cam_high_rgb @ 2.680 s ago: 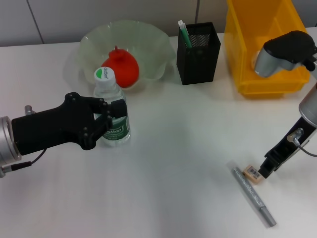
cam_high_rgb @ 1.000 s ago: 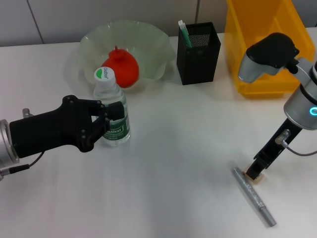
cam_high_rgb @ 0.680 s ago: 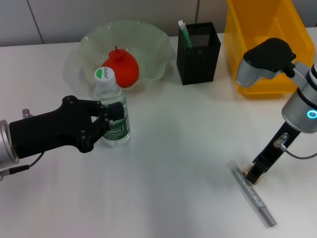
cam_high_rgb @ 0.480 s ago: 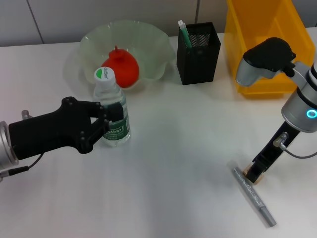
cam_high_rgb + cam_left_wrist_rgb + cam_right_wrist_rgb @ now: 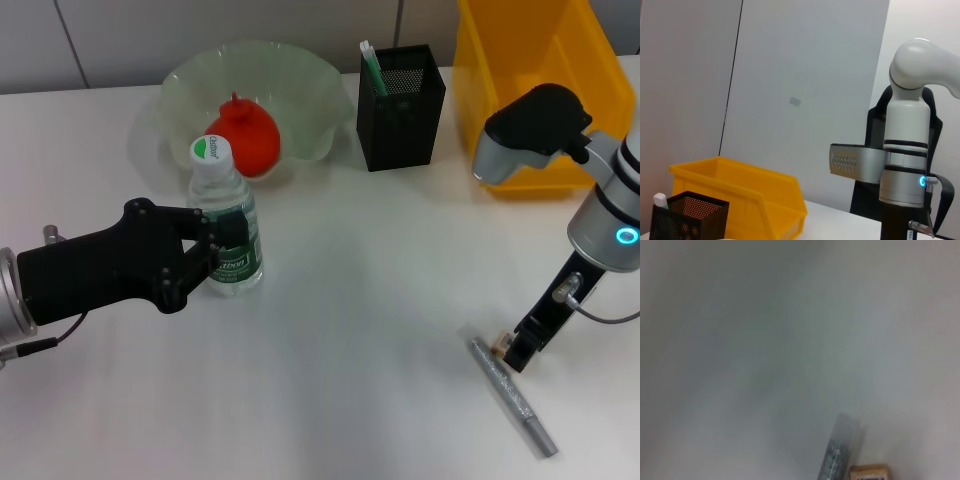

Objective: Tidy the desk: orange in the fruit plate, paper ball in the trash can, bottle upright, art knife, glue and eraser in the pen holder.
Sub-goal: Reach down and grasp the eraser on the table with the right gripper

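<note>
The right gripper [image 5: 520, 352] sits on the eraser [image 5: 499, 345], its grip unclear. The left gripper [image 5: 222, 247] is shut beside the upright bottle [image 5: 226, 225]. Only the right wrist view shows the eraser's label.

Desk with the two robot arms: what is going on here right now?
The left gripper is at the upright bottle, in front of the fruit plate that holds the orange. The right gripper is down at the eraser, beside the grey art knife on the table. The pen holder and trash can stand behind.
</note>
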Available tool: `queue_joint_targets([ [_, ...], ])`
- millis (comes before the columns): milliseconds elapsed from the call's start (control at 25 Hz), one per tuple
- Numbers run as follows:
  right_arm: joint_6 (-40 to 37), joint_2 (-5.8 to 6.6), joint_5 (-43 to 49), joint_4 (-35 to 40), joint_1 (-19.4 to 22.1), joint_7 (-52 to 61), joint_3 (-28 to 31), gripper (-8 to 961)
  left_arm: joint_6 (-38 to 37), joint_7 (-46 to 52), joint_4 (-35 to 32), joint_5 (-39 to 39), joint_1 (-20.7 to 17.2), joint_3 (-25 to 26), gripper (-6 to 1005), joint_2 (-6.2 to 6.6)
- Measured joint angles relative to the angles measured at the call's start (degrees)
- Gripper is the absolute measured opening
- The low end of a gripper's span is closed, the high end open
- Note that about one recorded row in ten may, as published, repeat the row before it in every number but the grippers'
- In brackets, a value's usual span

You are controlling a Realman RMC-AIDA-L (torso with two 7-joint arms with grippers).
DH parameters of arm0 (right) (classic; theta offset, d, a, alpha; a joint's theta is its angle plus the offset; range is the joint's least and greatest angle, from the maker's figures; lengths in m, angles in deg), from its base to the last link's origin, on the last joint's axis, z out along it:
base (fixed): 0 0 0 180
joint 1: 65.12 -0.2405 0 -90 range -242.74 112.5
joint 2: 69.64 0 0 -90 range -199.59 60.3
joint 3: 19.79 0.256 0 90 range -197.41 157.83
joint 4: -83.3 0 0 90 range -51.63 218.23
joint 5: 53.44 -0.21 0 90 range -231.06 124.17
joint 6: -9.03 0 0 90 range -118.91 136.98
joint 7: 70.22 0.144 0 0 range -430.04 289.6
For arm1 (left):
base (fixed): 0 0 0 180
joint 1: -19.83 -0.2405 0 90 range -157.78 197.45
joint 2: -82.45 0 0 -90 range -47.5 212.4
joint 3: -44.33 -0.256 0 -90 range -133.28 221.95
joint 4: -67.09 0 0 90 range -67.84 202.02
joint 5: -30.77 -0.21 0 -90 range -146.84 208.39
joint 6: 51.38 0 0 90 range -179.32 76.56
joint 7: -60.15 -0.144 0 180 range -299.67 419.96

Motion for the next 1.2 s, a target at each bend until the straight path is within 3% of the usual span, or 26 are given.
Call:
queue_joint_targets([
  [1200,2.4,0.02,0.2,-2.0,-0.6,-0.5,-0.2,377,-0.1,0.0,0.6,0.0,-0.2,0.2,23,0.01],
])
